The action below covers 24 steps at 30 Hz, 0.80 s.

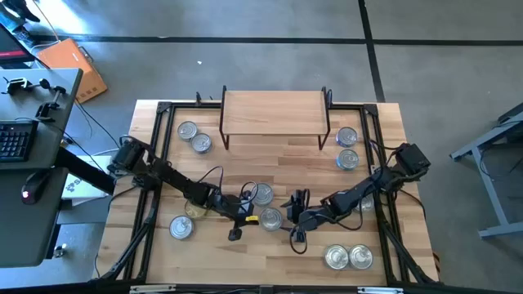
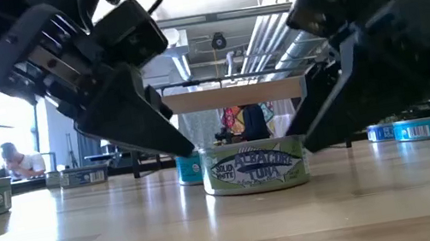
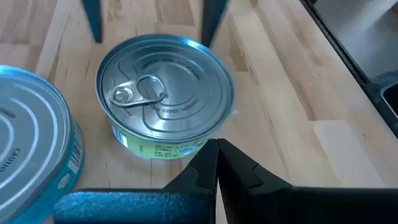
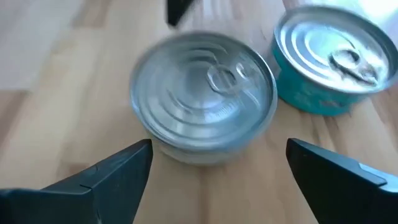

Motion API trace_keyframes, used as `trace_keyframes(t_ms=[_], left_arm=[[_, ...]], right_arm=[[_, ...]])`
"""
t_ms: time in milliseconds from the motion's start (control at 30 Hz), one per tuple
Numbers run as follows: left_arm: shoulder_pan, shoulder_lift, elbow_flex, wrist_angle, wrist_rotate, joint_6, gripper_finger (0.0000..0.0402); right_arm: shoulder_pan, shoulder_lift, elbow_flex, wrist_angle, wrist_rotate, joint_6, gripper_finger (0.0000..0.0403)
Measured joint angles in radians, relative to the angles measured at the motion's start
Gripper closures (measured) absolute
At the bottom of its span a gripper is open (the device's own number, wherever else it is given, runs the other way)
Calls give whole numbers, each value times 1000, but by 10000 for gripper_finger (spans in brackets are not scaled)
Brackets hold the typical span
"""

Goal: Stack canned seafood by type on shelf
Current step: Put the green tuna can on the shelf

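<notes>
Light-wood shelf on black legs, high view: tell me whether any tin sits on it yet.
No. The light-wood shelf on thin black legs has a bare top, and every round metal tin in view rests on the tabletop.

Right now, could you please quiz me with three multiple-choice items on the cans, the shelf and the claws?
1. The albacore tuna can sits: A) stacked on another can; B) on the tabletop between the left claw and right claw; C) lifted off the table.
2. Cans on the shelf: A) none; B) two; C) four.
3. The right claw is: A) open; B) shut on a can; C) shut empty.
1 B, the low view shows both claws flanking it; 2 A, its board is bare from above; 3 A, its fingers stand wide apart.
</notes>
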Motion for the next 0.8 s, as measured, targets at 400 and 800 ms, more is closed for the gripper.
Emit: trace_keyframes(t_ms=[400, 800], left_arm=[[8, 130, 23, 154, -13, 11, 402], [7, 151, 88, 166, -51, 47, 401]], right_arm=[[-2, 143, 1, 234, 39, -85, 38], [-6, 239, 3, 365, 95, -81, 39]])
